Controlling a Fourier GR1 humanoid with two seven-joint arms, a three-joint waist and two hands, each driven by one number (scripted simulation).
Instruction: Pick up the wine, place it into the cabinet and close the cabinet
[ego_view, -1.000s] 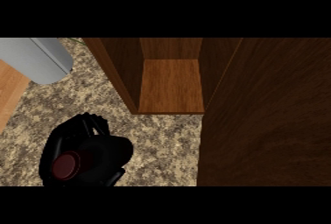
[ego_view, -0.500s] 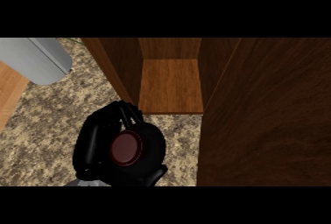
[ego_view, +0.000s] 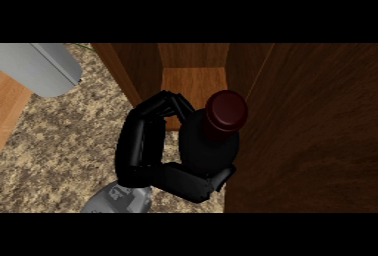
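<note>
Head view: wine (ego_view: 225, 112) is clasped in the curled left hand (ego_view: 144, 145) (cap up); it could be knocked askew by the narrow cabinet (ego_view: 193, 82) frame.

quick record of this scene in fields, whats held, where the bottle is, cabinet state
left hand: shut on the wine bottle, fingers curled round its body
right hand: not in view
wine bottle: upright, dark red cap on top, at the cabinet's opening, close to the wood panel on its right
cabinet: open, wooden shelf showing beyond the bottle
counter: speckled stone top
grey object: upper left of the view
stage: bottle in hand, seemingly not yet set on the shelf; cabinet not closed
</note>
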